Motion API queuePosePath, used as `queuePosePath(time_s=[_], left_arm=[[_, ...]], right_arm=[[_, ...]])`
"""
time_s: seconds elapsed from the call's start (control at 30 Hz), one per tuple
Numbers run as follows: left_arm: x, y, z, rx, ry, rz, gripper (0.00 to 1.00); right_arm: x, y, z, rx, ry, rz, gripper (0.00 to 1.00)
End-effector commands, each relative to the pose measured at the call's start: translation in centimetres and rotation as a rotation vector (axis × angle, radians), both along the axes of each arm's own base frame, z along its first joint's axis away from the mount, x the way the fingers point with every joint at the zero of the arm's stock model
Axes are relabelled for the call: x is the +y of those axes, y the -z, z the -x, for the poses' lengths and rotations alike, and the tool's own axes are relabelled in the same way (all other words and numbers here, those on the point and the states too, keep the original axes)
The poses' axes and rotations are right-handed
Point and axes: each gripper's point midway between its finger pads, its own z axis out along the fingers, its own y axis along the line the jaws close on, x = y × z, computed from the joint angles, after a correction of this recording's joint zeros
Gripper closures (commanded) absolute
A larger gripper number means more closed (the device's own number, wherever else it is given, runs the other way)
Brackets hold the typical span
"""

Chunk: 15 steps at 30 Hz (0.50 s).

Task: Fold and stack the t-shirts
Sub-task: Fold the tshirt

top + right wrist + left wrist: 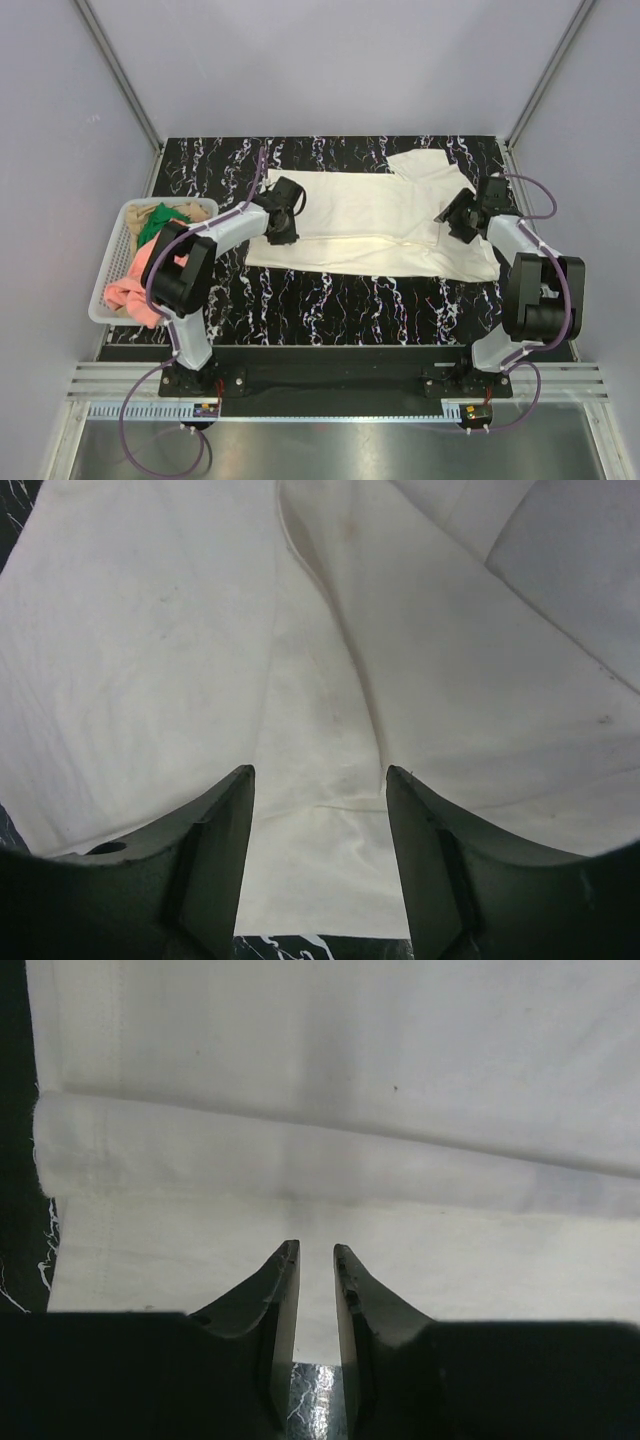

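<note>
A: Where do we stand with the folding?

B: We judge we are early in it. The cream-white t-shirt lies spread across the middle of the table, long side running left to right, with one sleeve poking out at the far edge. No folded stack shows anywhere.

A: And the others?

B: The salmon-pink shirt, the green shirt and the tan shirt sit bunched in the basket at the left, well apart from our work.

A: What are our hands doing?

B: The left gripper hangs over the shirt's left end. Its jaws stand almost together, only a narrow slit between them, and we see no cloth in that slit. Just ahead of it a raised fold runs across the fabric. The right gripper is over the right end, jaws spread wide and empty, with creased cloth below.

A: So what does the next move call for?

B: We think both jaws must drop onto matching edges, pinch through the layers and carry them over together. The left one likely needs to widen first. Uneven lifting would skew the crease.
</note>
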Motion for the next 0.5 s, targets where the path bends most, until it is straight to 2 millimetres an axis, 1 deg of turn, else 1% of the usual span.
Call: queuePosePath(time_s=[0.0,0.03,0.1,0.13,0.2,0.23,0.3,0.37,0.4,0.47], left_arm=[[0.7,0.5,-1.4,-0.034,-0.041,-0.031,0.75],[1.0,0.5,-1.5,-0.035,-0.051,-0.047,0.74],[1.4,0.2,-2.3,-0.054,-0.074,-0.063,0.74],[1.6,0.3,-2.5,-0.056,-0.08,-0.072,0.74],[1.8,-0.1,-3.1,-0.076,-0.09,-0.089,0.74],[1.8,-0.2,-3.6,-0.085,-0.092,-0.098,0.73],[2.1,-0.1,-3.8,-0.084,-0.097,-0.109,0.72],[2.6,0.4,-4.1,-0.077,-0.107,-0.129,0.72],[2.9,0.5,-4.2,-0.074,-0.111,-0.135,0.72],[3.5,0.9,-4.5,-0.07,-0.118,-0.158,0.71]], right_arm=[[0.8,0.5,-0.9,-0.053,0.01,-0.053,0.37],[1.0,0.6,-1.2,-0.067,0.007,-0.063,0.37],[1.5,1.5,-0.9,-0.057,0.006,-0.096,0.37],[1.5,1.4,-1.3,-0.077,0.009,-0.098,0.37],[1.5,2.4,-1.0,-0.071,0.02,-0.107,0.36],[1.7,2.3,-1.3,-0.086,0.015,-0.117,0.36],[2.0,3.2,-1.1,-0.065,0.009,-0.128,0.36],[2.0,3.6,-0.9,-0.054,0.02,-0.13,0.35],[1.8,3.1,-1.4,-0.086,0.023,-0.124,0.35],[1.6,3.1,-1.4,-0.092,0.029,-0.108,0.34]])
